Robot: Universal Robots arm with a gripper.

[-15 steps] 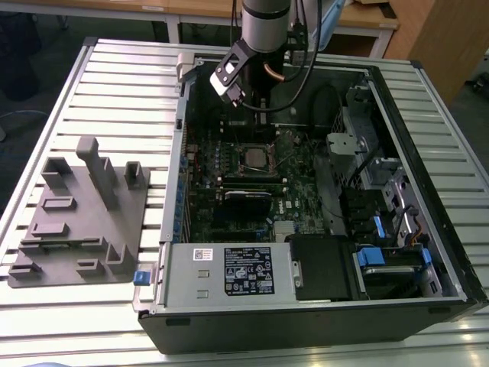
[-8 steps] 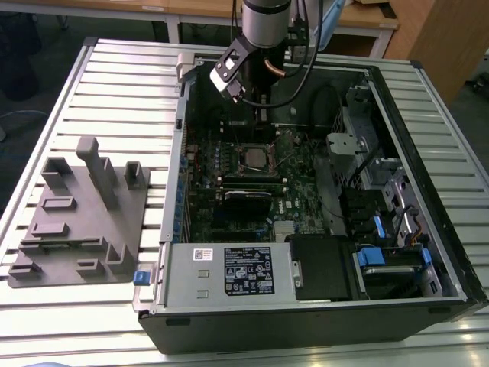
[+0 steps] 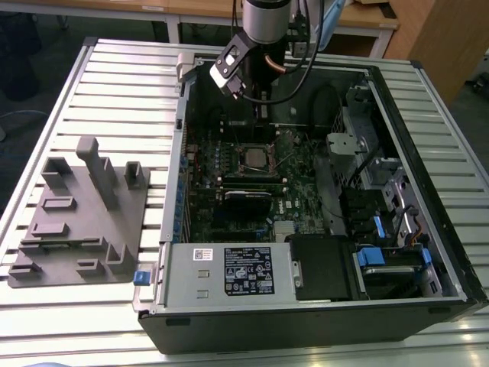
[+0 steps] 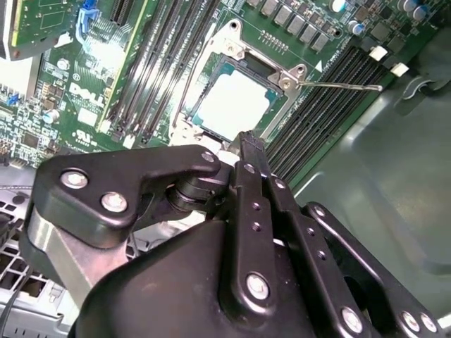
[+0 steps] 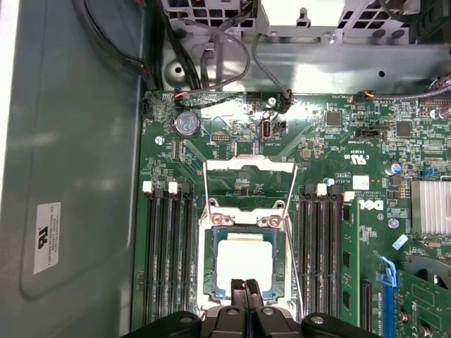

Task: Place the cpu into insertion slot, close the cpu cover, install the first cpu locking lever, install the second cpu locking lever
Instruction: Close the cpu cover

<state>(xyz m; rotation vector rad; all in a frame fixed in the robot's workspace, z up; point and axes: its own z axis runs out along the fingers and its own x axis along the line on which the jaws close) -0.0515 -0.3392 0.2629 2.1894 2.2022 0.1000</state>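
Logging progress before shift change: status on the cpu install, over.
Gripper shut, empty, tips by cpu. That cpu sits in insertion slot. The cpu cover looks raised. No obstruction seen.

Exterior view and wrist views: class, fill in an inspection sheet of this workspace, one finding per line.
Surface: slatted metal table, open computer case on it.
Job's things: cpu lies in insertion slot; cpu cover raised.
Clutter: grey fixture block.
Grippers: gripper shut, nothing held, over the cpu's edge.
Cables: wire bundle inside case.
Surroundings: wooden desks.
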